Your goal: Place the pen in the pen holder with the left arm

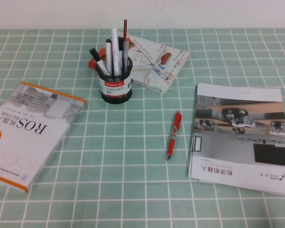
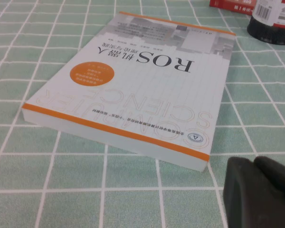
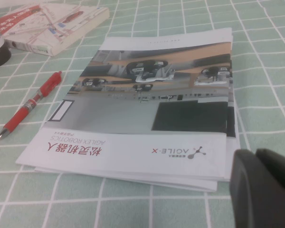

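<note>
Pen (image 1: pixel 174 135) lies on the surface between pen holder (image 1: pixel 115 84) and brochure (image 1: pixel 242 135). Left claw (image 2: pixel 256 190) and right claw (image 3: pixel 263 183) parked low, apparently clenched. Risk: crowded holder deflects insertion.

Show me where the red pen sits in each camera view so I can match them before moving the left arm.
High view: the pen lies flat on the tablecloth, just left of the brochure.
Left wrist view: not in it; only the left gripper near the ROS book.
Right wrist view: pen beside the same brochure, right gripper nearby.
Shared landmark: the brochure.
</note>
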